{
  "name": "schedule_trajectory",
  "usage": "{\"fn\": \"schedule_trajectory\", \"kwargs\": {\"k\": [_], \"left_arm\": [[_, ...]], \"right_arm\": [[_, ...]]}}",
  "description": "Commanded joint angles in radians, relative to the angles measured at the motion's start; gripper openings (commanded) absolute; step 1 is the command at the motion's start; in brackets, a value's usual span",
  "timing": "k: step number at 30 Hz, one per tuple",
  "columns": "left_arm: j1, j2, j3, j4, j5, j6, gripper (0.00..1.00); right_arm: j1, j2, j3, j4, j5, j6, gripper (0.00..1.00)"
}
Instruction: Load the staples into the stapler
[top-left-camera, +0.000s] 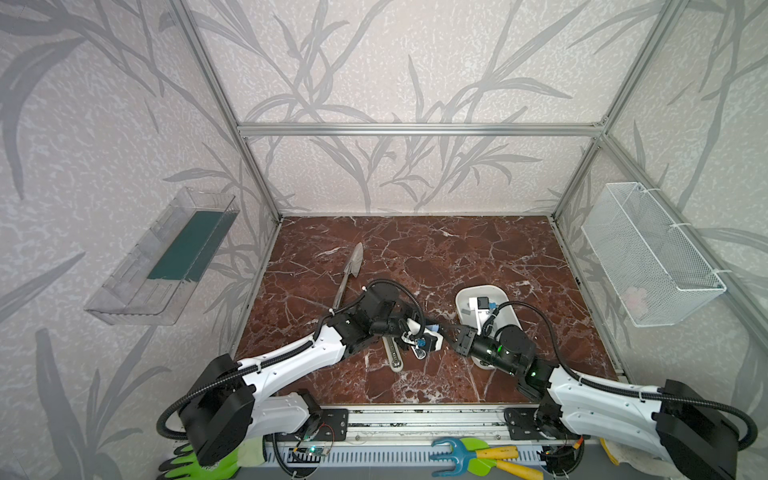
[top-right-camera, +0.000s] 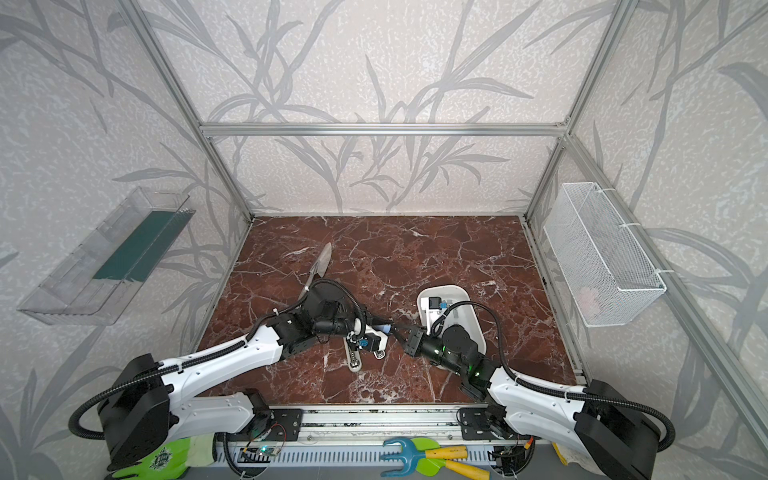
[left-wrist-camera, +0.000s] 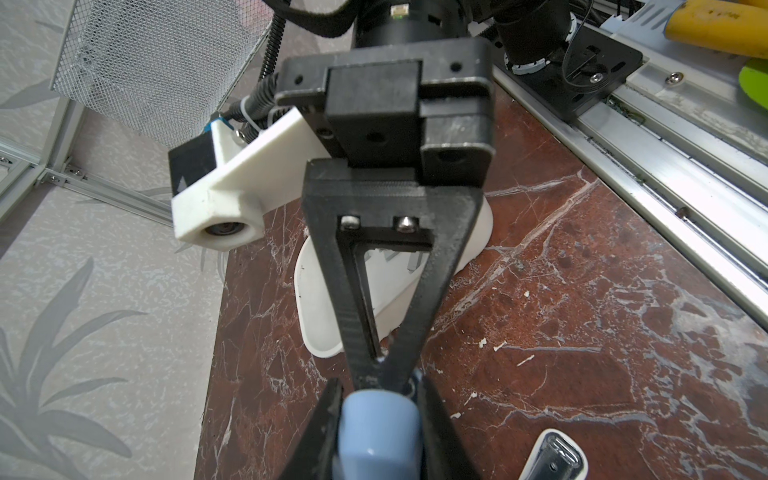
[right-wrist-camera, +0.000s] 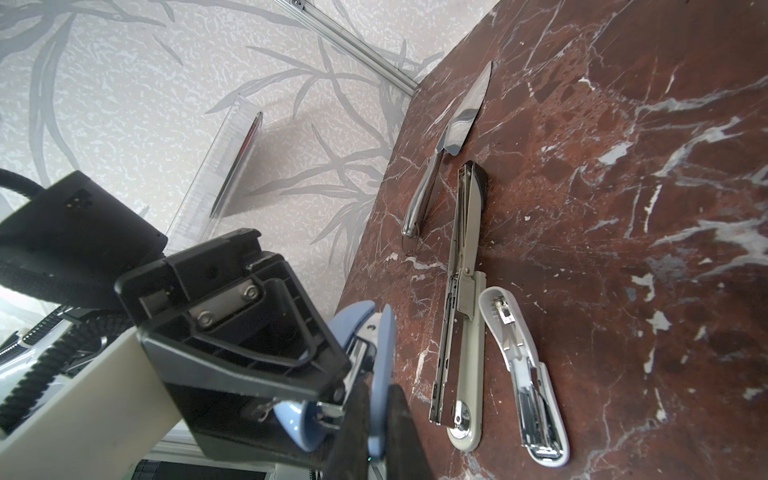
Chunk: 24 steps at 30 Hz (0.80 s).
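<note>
Left gripper clamps the small light-blue plastic stapler, right gripper is pinched shut on its lid tip, which probably wants a slow peel-open; grey metal staple strips sit behind that gripper in the white oval tray.

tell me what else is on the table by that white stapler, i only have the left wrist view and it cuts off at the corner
Observer: A long grey stapler lies opened flat right beside the white stapler.
Operator: is the white one open too
Observer: Yes, opened out flat, its metal magazine facing up.
Operator: anything further out
Observer: A metal trowel lies next to the grey stapler's dark end.
</note>
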Motion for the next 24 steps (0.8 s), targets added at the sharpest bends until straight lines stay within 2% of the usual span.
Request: {"fn": "schedule_trajectory", "kwargs": {"k": [1, 15, 24], "left_arm": [[-0.015, -0.054, -0.003, 0.071, 0.058, -0.035, 0.0], [0.056, -0.09, -0.021, 0.12, 0.141, -0.078, 0.0], [0.155, -0.089, -0.041, 0.206, 0.167, -0.14, 0.0]], "right_arm": [[-0.014, 0.017, -0.005, -0.049, 0.101, 0.003, 0.0], [-0.017, 0.038, -0.013, -0.065, 0.16, -0.002, 0.0], [-0.017, -0.048, -0.044, -0.107, 0.199, 0.001, 0.0]]}}
